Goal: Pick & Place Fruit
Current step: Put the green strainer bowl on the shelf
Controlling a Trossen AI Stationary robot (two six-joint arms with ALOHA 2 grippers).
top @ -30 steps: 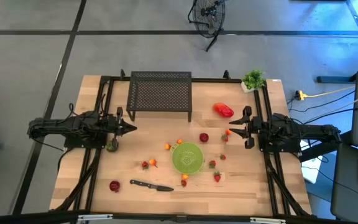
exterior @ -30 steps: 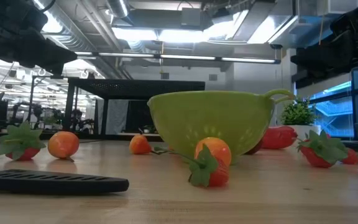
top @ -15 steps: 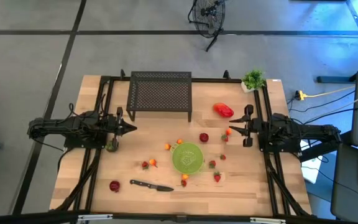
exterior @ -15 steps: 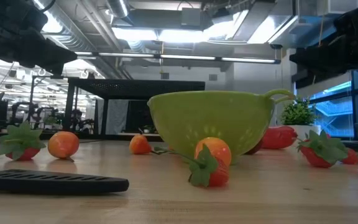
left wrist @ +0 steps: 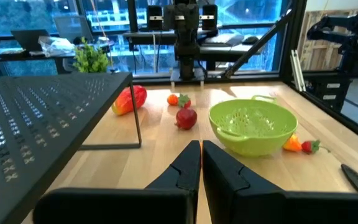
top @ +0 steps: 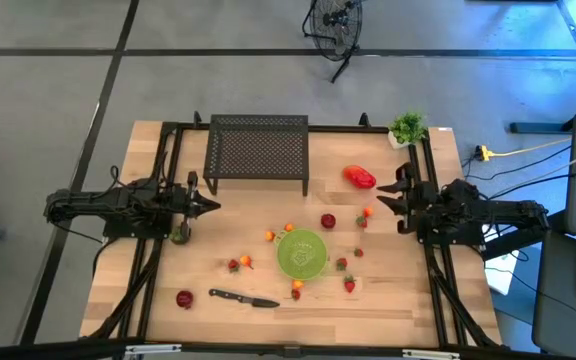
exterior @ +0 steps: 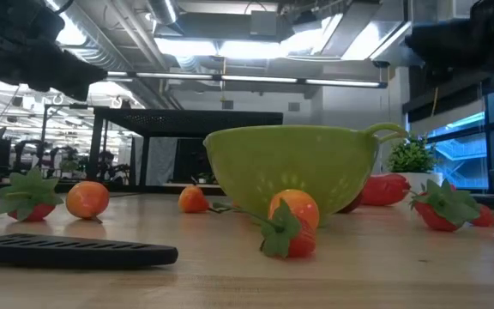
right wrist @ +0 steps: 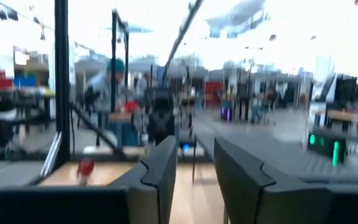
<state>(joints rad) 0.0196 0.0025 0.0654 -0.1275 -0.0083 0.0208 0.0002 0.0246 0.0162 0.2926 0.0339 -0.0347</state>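
Observation:
Fruit lies loose on the wooden table: a glossy red oblong (top: 359,177), a dark red round piece (top: 328,221), a small orange one (top: 367,212), and strawberries (top: 348,284) around the lime-green bowl (top: 301,253). A round dark green piece (top: 179,237) sits by the left arm. My left gripper (top: 211,206) waits shut at the table's left side, pointing level at the bowl (left wrist: 252,124). My right gripper (top: 382,200) hangs open at the right side, tipped upward, with nothing between its fingers (right wrist: 163,174). The orange piece lies just below and ahead of it.
A black mesh rack (top: 258,152) stands at the far middle, and a small potted plant (top: 408,128) at the far right corner. A black-handled knife (top: 243,298) and another dark red round fruit lie near the front left. Black frame rails (top: 438,280) run along both sides.
My right gripper has tipped its fingers upward and risen a little, drawing back from the small orange piece toward the table's right edge. The fruit and bowl have stayed where they were.

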